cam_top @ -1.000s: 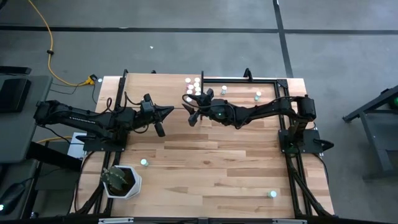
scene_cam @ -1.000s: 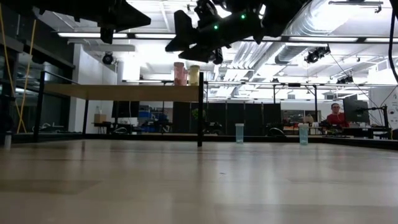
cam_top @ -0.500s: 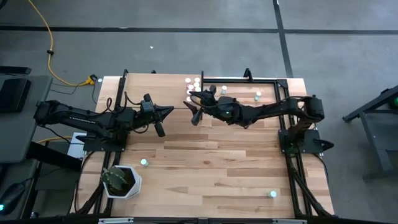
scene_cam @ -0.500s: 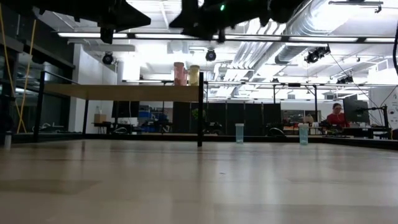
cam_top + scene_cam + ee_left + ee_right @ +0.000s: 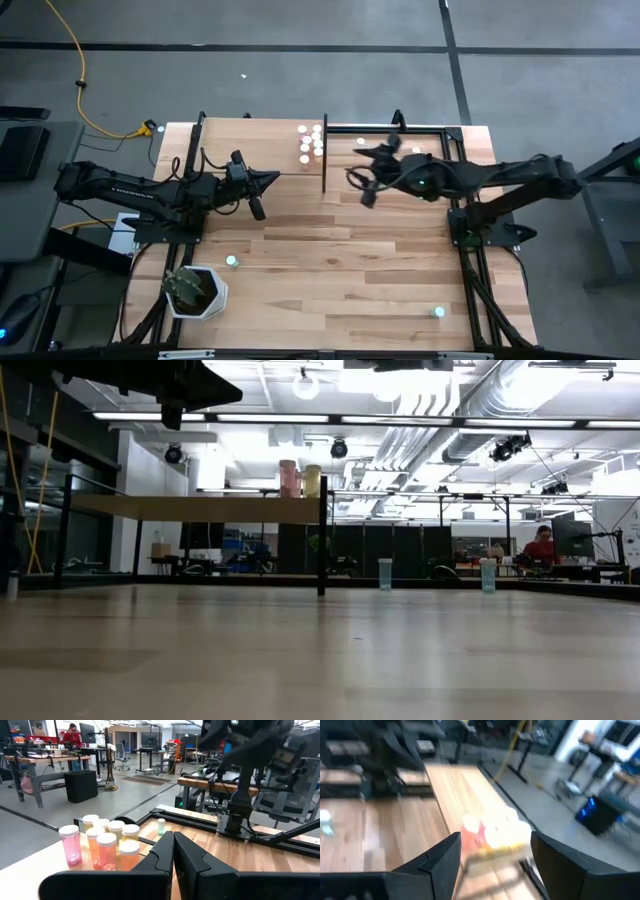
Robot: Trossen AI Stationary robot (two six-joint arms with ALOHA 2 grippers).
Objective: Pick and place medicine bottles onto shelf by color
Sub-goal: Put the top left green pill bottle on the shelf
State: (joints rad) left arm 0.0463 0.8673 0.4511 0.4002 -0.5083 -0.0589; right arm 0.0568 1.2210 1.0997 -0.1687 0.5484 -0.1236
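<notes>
The left gripper [image 5: 268, 181] is held above the shelf [image 5: 215, 140] at the table's far left, its fingers pressed together with nothing between them, as is plainly shown in the left wrist view. On the shelf's right end a cluster of medicine bottles [image 5: 311, 141] is already stood: orange and pink-tinted ones with white caps, packed close together. Just beyond the shelf's black corner post [image 5: 324, 155], the right gripper [image 5: 358, 184] is poised over the table, fingers spread wide and empty. Two pale blue-green bottles [image 5: 415, 153] are seen on the tabletop at the far right, a third bottle [image 5: 232, 262] near the plant pot [image 5: 196, 291], and a fourth bottle [image 5: 438, 313] at the near right edge.

The main risk is judged to lie at the cluster. The bottles are set so tightly that any approach by the right gripper with spread fingers could knock one over and topple its neighbours. The corner post stands between the right arm and the shelf, so a low sweep could be caught on it. A loose blue-green bottle could also be tipped or rolled if it is grasped off-centre. The plant pot crowds the bottle beside it. A person [image 5: 541, 546] is seated well beyond the table, clear of the work.
</notes>
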